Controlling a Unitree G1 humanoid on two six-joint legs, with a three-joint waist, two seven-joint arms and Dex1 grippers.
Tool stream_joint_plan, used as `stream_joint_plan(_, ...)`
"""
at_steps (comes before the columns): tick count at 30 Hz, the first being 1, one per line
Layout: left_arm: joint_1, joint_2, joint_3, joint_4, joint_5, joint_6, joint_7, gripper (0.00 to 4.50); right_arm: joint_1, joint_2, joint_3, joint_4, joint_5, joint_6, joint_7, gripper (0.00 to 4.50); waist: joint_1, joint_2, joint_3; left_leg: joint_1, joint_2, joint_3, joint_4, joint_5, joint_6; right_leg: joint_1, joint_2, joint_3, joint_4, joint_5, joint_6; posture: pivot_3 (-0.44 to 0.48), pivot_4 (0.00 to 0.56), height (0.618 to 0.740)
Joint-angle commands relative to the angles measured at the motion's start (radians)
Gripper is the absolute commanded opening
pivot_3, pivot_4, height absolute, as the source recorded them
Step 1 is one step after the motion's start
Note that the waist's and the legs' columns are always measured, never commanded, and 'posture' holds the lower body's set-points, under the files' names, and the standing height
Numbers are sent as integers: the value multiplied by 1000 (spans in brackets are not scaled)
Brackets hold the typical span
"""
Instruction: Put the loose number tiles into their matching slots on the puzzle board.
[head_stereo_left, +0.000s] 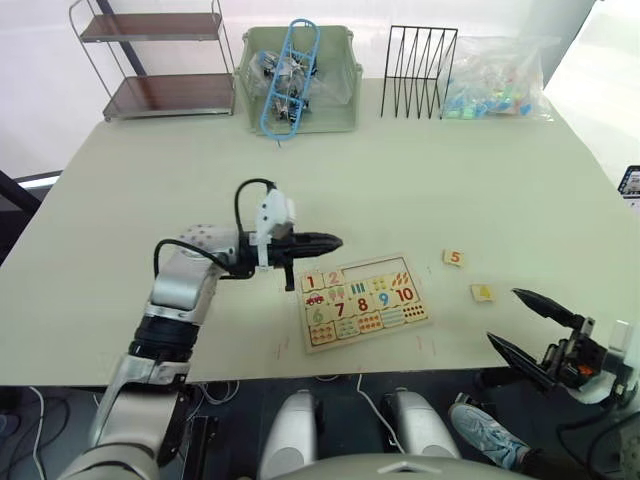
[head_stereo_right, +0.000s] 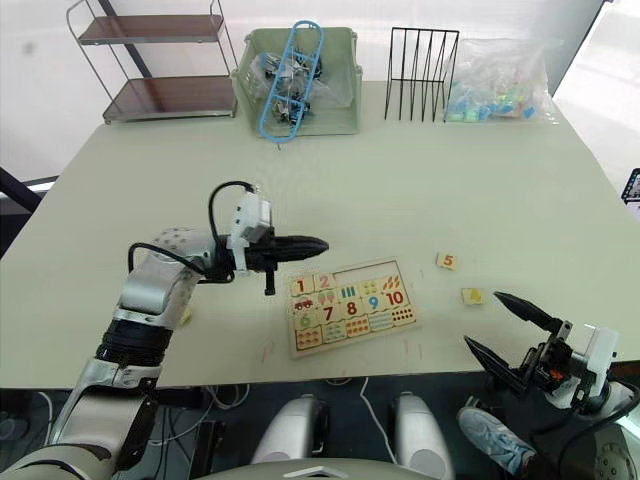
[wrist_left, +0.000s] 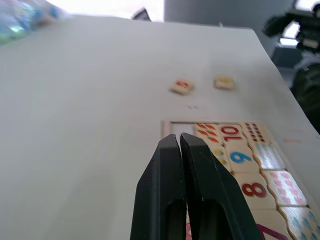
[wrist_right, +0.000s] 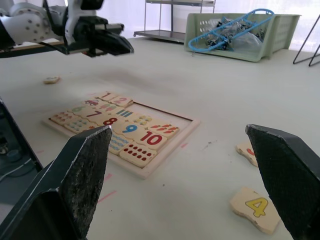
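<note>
The puzzle board (head_stereo_left: 419, 291) lies near the table's front edge. Tiles 1 and 2 sit at the left end of its top row, and the slots (head_stereo_left: 372, 272) beside them are empty. Loose tile 5 (head_stereo_left: 454, 258) and loose tile 4 (head_stereo_left: 482, 292) lie on the table right of the board. Another small tile (wrist_right: 51, 79) lies beyond my left arm; its digit is unreadable. My left gripper (head_stereo_left: 335, 241) is shut on nothing and hovers over the board's top left corner. My right gripper (head_stereo_left: 503, 316) is wide open at the table's front right edge, near tile 4 (wrist_right: 256, 209).
Along the back edge stand a wire shelf (head_stereo_left: 160, 60), a green basket (head_stereo_left: 340, 110) holding a blue frame, a black wire rack (head_stereo_left: 418, 70) and a plastic bag of coloured pieces (head_stereo_left: 495, 80). The table's front edge runs just below the board.
</note>
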Motion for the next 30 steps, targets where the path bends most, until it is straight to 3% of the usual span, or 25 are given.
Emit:
stream_joint_plan(1, 52, 33, 101, -62, -96, 76, 29, 130, -21, -21, -28, 12, -1, 19, -19, 4500, -4, 0, 0, 0, 0, 0, 0, 0, 0, 0, 0, 0, 0, 0, 0, 0, 150, 740)
stream_joint_plan(4, 115, 71, 194, -63, -125, 73, 57, 130, -39, -36, -38, 52, -8, 32, -23, 4500, -1, 0, 0, 0, 0, 0, 0, 0, 0, 0, 0, 0, 0, 0, 0, 0, 150, 740)
stream_joint_plan(8, 192, 117, 266, -66, -104, 10, 88, 1748, -64, -54, -54, 89, 19, 61, -13, 4500, 2, 0, 0, 0, 0, 0, 0, 0, 0, 0, 0, 0, 0, 0, 0, 0, 150, 740)
stream_joint_plan(12, 301, 164, 361, -68, -149, -16, 59, 3740, -100, -71, -70, 122, 33, 95, -8, 4500, -1, 0, 0, 0, 0, 1, 0, 0, 0, 0, -1, 0, 0, 0, 0, 0, 150, 740)
stream_joint_plan(14, 363, 182, 403, -58, -161, -31, 35, 4479, -125, -71, -74, 143, 10, 90, -29, 4500, -1, 0, 0, 0, 0, 1, -1, 0, 0, 0, -1, 0, 0, 0, 0, 0, 150, 740)
stream_joint_plan(23, 596, 183, 556, -34, -202, -90, 3, 4479, -152, -98, -86, 193, -1, 100, -6, 4500, 2, 0, 0, 0, 0, 2, -1, 0, 0, 0, -2, 0, -1, 0, 0, 0, 150, 740)
stream_joint_plan(30, 794, 115, 627, -57, -212, -133, 30, 4479, -139, -106, -110, 219, -6, 90, 22, 4500, -4, 0, 0, 1, 1, 3, -1, 0, 0, 0, -2, 1, -2, -2, -4, 0, 150, 740)
